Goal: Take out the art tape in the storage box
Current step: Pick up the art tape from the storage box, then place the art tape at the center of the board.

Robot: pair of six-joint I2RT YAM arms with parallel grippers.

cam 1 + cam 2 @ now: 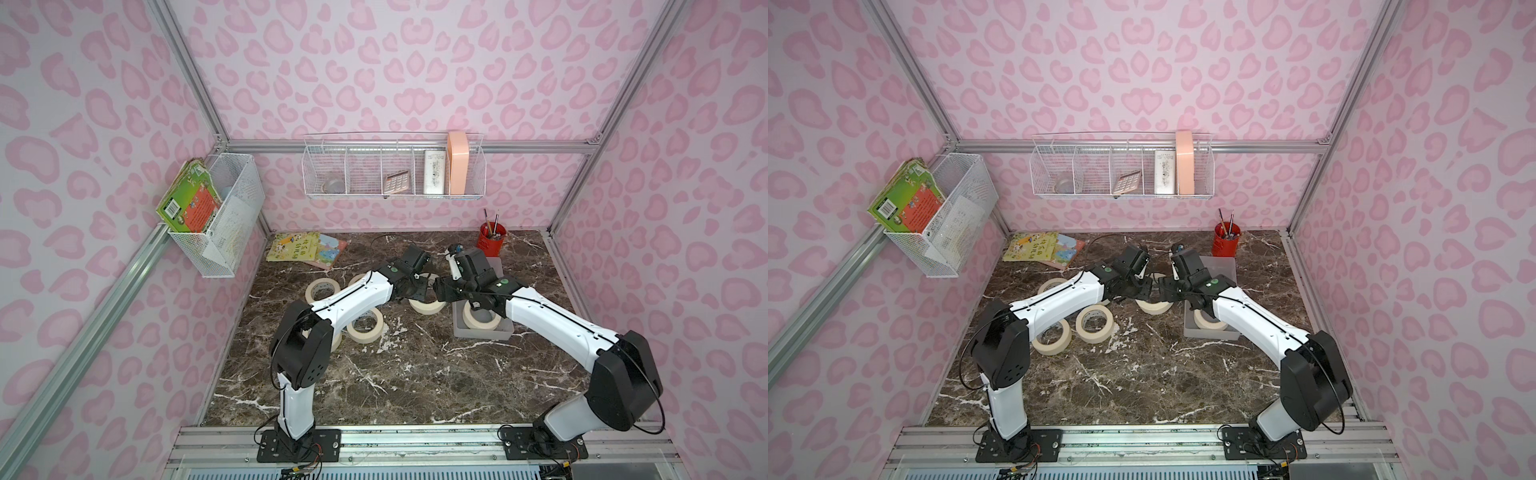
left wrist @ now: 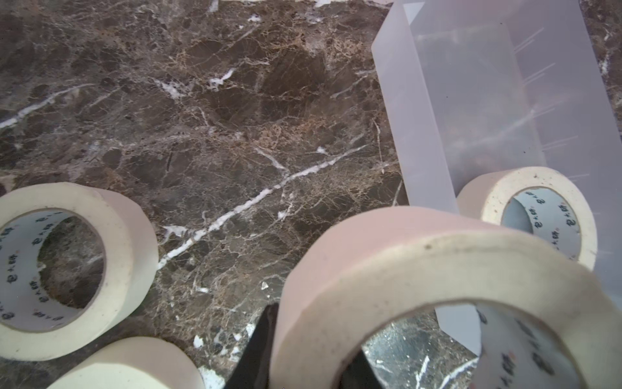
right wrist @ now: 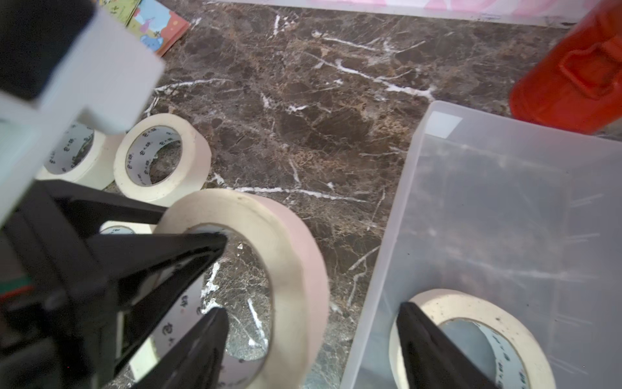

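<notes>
A cream art tape roll [image 1: 426, 306] [image 2: 420, 256] sits tilted just left of the storage box [image 1: 478, 334] [image 3: 505, 202]. My left gripper [image 1: 419, 291] [image 2: 309, 340] is shut on its wall, one finger outside the roll and one inside the ring. My right gripper [image 1: 441, 291] [image 3: 313, 313] stands open: one finger is inside the same roll, the other hangs over the box, neither pressing. Another tape roll [image 1: 482, 318] [image 3: 454, 303] lies flat in the box's near end. Whether the held roll touches the table I cannot tell.
Several more tape rolls [image 1: 365, 325] [image 1: 322, 289] lie on the marble table under and beside the left arm. A red pen cup [image 1: 491, 241] stands behind the box. Picture books [image 1: 305, 249] lie at the back left. White wire baskets [image 1: 395, 166] hang on the walls.
</notes>
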